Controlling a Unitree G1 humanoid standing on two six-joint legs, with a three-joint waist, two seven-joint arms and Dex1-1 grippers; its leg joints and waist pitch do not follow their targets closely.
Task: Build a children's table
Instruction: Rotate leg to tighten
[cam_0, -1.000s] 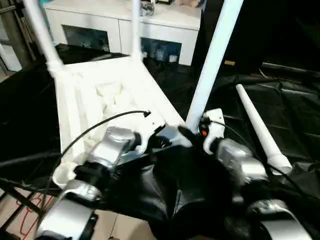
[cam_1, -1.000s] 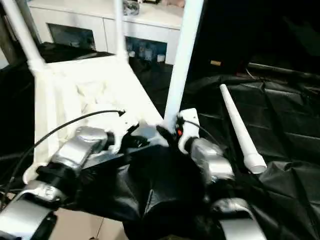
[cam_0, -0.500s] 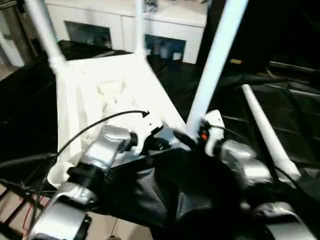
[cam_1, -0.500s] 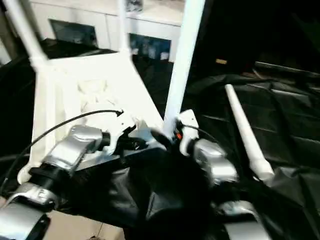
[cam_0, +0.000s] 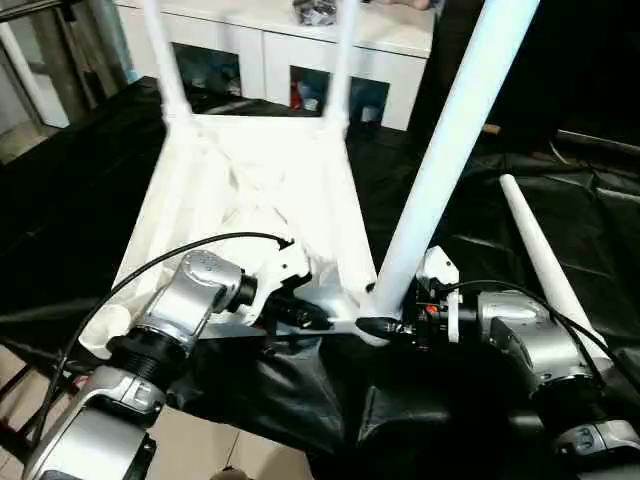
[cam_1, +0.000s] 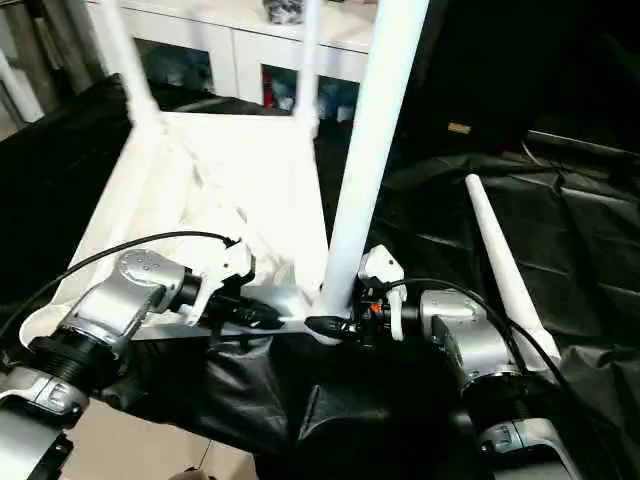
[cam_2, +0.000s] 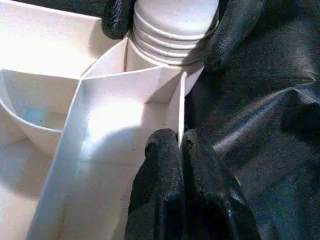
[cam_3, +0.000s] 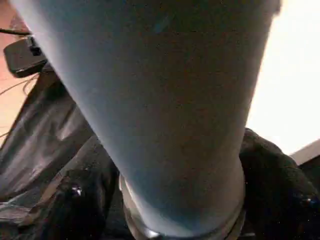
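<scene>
The white tabletop (cam_0: 250, 190) lies upside down on the black-draped work table, ribs up. Two legs (cam_0: 165, 60) (cam_0: 340, 60) stand in its far corners. A third leg (cam_0: 450, 150) stands upright in the near right corner socket, and its threaded end (cam_2: 175, 25) shows at the socket's mouth. My right gripper (cam_0: 378, 322) is shut on this leg just above the socket, one finger on each side. Beside that socket, my left gripper (cam_2: 178, 142) is shut on the tabletop's thin near wall (cam_2: 181, 100). A fourth leg (cam_0: 545, 260) lies loose on the cloth to the right.
A white cabinet (cam_0: 270, 30) stands behind the work table. Wrinkled black cloth (cam_0: 600, 200) covers the table and hangs over its near edge, with bare floor (cam_0: 190, 450) below at the left. The empty near left corner socket (cam_0: 100, 335) sits by my left forearm.
The camera has moved, so the whole scene has shifted. Both grippers stay at the near right corner, the left on the wall and the right around the standing leg.
</scene>
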